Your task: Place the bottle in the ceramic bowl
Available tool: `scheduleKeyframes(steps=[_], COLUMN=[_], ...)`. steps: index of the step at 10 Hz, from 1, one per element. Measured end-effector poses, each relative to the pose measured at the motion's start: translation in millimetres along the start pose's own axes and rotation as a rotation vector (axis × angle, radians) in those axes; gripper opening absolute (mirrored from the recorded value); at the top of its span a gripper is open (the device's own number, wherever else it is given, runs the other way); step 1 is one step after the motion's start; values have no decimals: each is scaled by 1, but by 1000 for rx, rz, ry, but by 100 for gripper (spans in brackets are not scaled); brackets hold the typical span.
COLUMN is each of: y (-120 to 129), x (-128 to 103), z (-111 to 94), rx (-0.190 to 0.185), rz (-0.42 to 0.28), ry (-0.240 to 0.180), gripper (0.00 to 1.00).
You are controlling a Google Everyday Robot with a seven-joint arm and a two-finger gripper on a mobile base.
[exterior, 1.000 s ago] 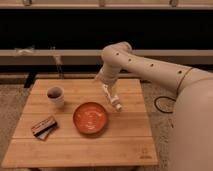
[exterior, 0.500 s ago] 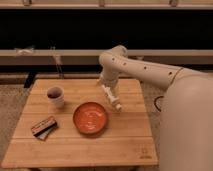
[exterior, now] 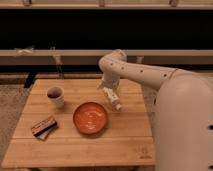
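Pale horizontal rails cross a dark background behind a light wooden slatted table (exterior: 75, 150), and on that table, near its middle, sits the round shallow glossy orange-red ceramic bowl (exterior: 90, 118), with nothing inside it. Every other place is given from this ceramic bowl.

Up and to the left of it, well apart, stands a white cup with a dark inside (exterior: 55, 95). To its left and slightly nearer the front edge lies a flat brown and dark packet-like object (exterior: 43, 127) (what it is cannot be made out).

Just beside the bowl's upper right rim hangs the robot's two-finger gripper (exterior: 113, 99), carried by a white jointed arm (exterior: 135, 72) that reaches in from the bulky white robot body (exterior: 185, 125) on the bowl's right. The gripper is clamped on the small slim white bottle with a reddish-brown cap (exterior: 116, 104), which is tilted, its lower end pointing down and to the right. The bottle is held outside the bowl, close to its right rim and not over its middle
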Motion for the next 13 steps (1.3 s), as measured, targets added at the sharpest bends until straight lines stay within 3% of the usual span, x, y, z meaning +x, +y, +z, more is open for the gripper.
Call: scheduleKeyframes(steps=[7,13], y=[-1,7], x=[15,36], z=[51,99], rx=[23,20], rz=[-178,-243], ry=[26,36], gripper=[80,80])
